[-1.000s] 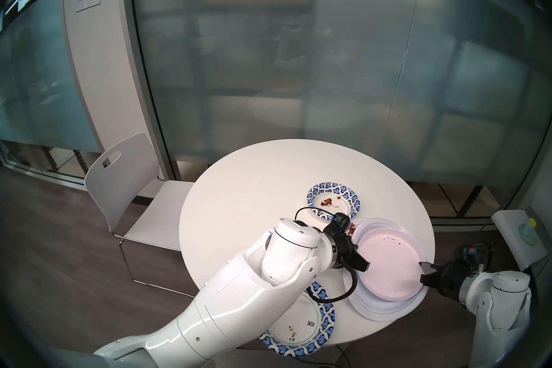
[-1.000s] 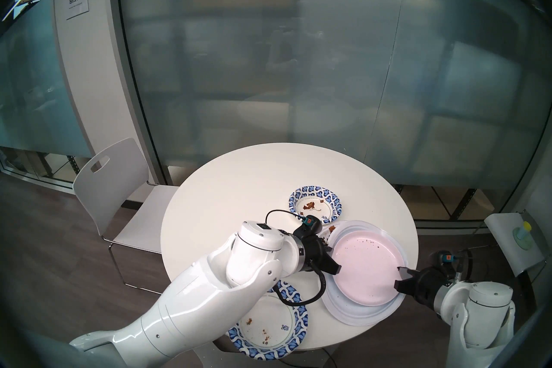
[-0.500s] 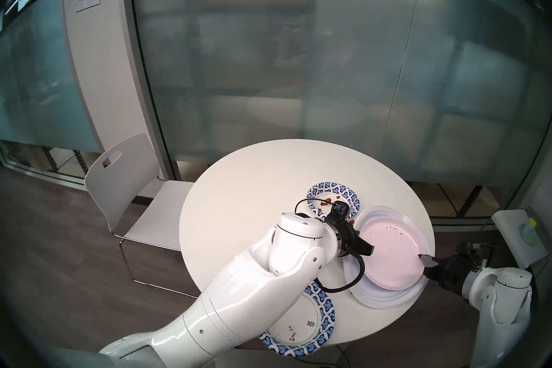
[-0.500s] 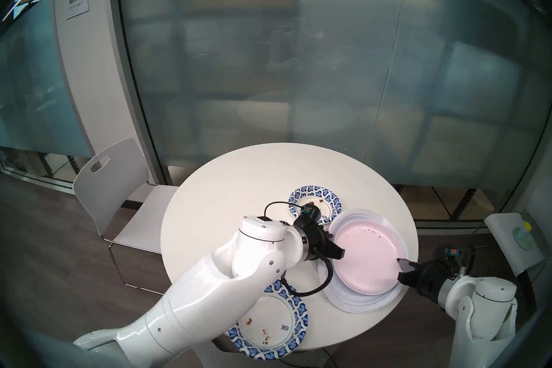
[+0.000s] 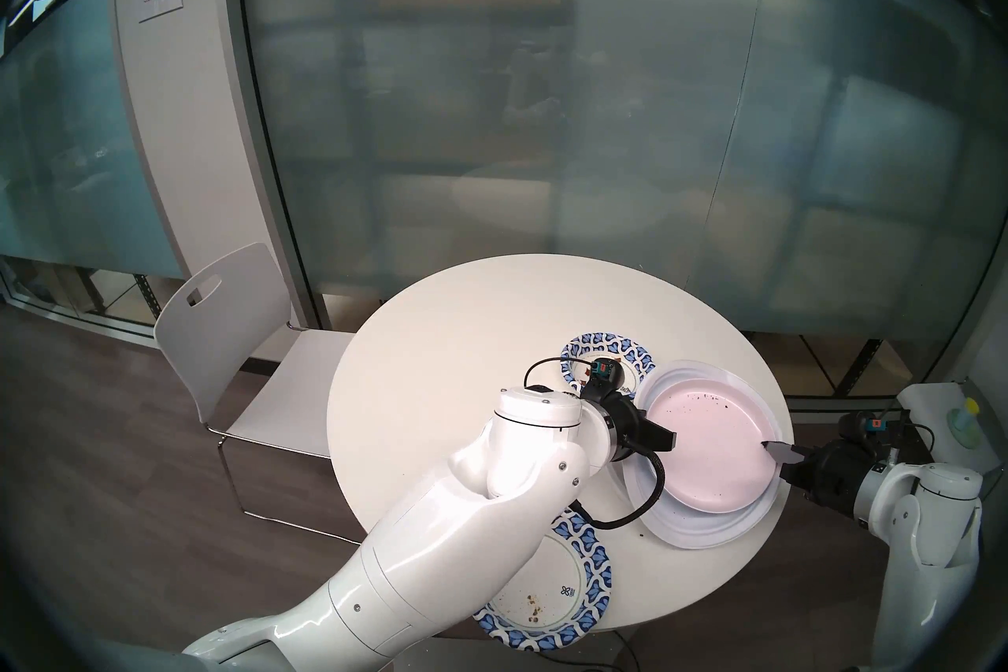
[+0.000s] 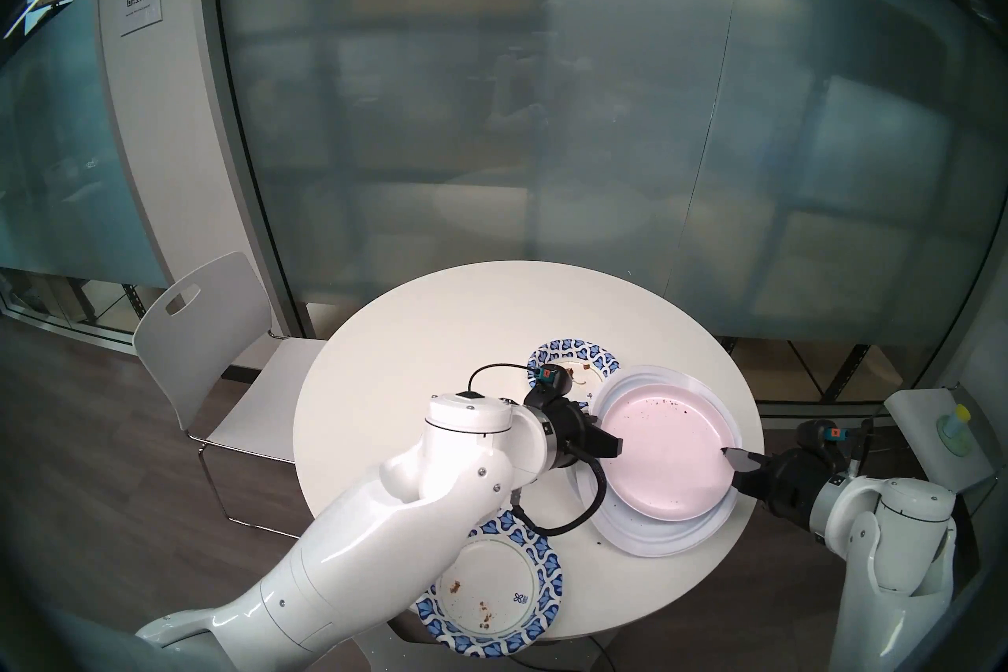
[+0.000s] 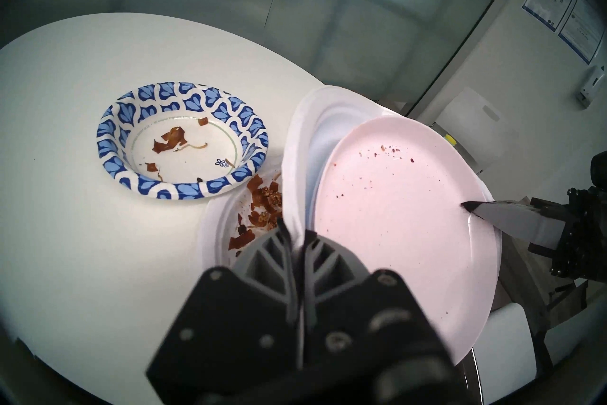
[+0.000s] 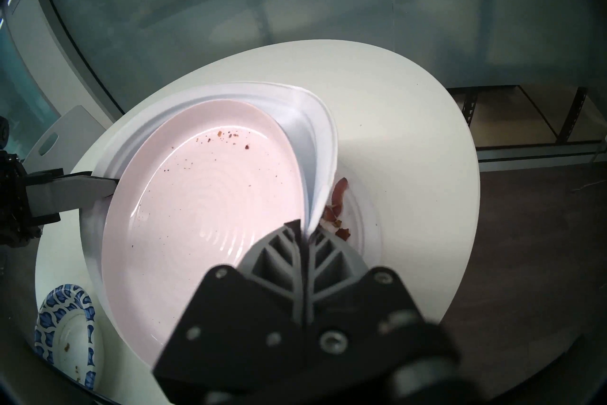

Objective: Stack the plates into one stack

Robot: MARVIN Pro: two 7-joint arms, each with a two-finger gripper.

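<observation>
Where the floor shows at the far left of the head view, a white moulded plastic chair (image 5: pixel 229 343) is drawn up just beside the round white table (image 5: pixel 463 327), with frosted glass panels (image 5: pixel 545 109) behind both. At the near table edge lies a flat paper plate with a blue-and-white patterned rim (image 5: pixel 551 594), crumbs on its white middle, largely overlapped by the left arm's white shell. Farther back sits the smaller bowl-like paper dish with the same blue pattern (image 7: pixel 182 139), holding brown food scraps; the left wrist's camera block and black cable stand in front of it in the head views.

Right of the bowl, a large white plate (image 7: pixel 218 230) carrying brown scraps rests on the table. Above it a second large white disposable plate (image 8: pixel 315 144) is lifted and tilted, with a pale pink round plate (image 5: pixel 709 447) speckled with dark crumbs lying inside it. A bluish layer shows between them; I cannot tell what it is.

The left gripper (image 7: pixel 297 238) has its grey ribbed fingers pressed together on the left rim of the lifted white plate. Across the pink plate, the right gripper (image 8: pixel 303 231) likewise pinches the opposite rim, its fingers closed, with one finger (image 5: pixel 780 450) lying over the pink plate's right edge. At the far right a small side surface (image 5: pixel 938 425) bears a yellow-capped item (image 5: pixel 965 414).
</observation>
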